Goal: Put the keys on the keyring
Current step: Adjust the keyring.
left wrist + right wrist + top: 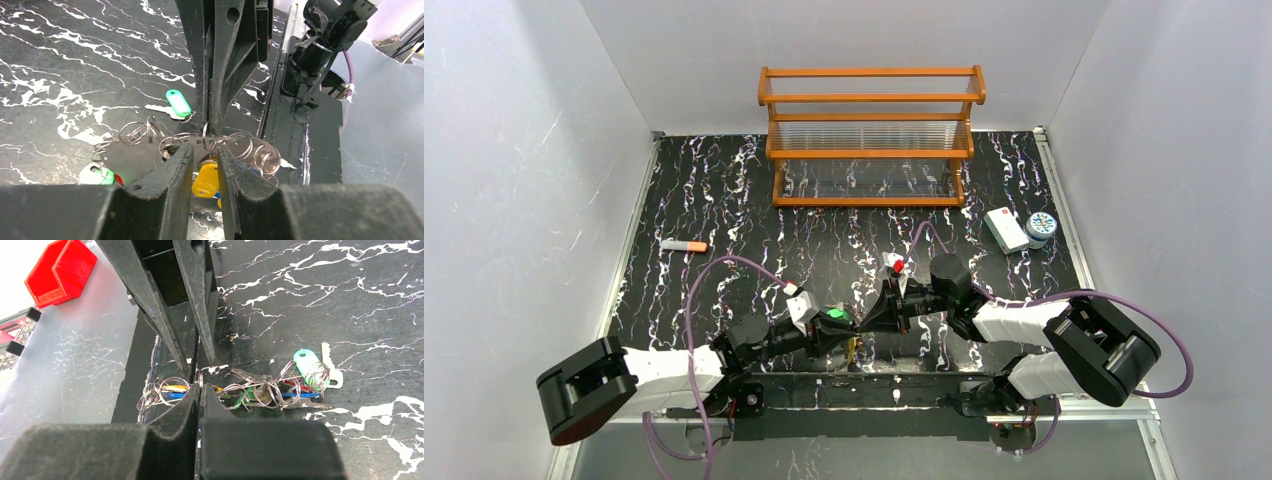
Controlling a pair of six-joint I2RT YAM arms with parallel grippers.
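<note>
The keyring point(140, 160) is a flat silver oval with a row of holes and hangs above the table. Several wire rings and keys with yellow, blue, green and red tags point(270, 392) dangle from it. My right gripper point(201, 386) is shut on a thin ring at its edge, reaching in from above in the left wrist view point(209, 127). My left gripper point(204, 150) straddles the same edge, its jaws still closing, with a yellow-tagged key point(206, 180) seen beyond the gap. A green-tagged key point(178, 103) lies on the table just beyond. The two grippers point(856, 322) meet tip to tip.
A wooden rack point(871, 135) stands at the back. A white box point(1005, 228) and a round tin point(1041, 228) sit at the right. An orange-tipped stick point(684, 245) lies at the left. The table's near edge and metal rail point(300, 150) run close beneath the grippers.
</note>
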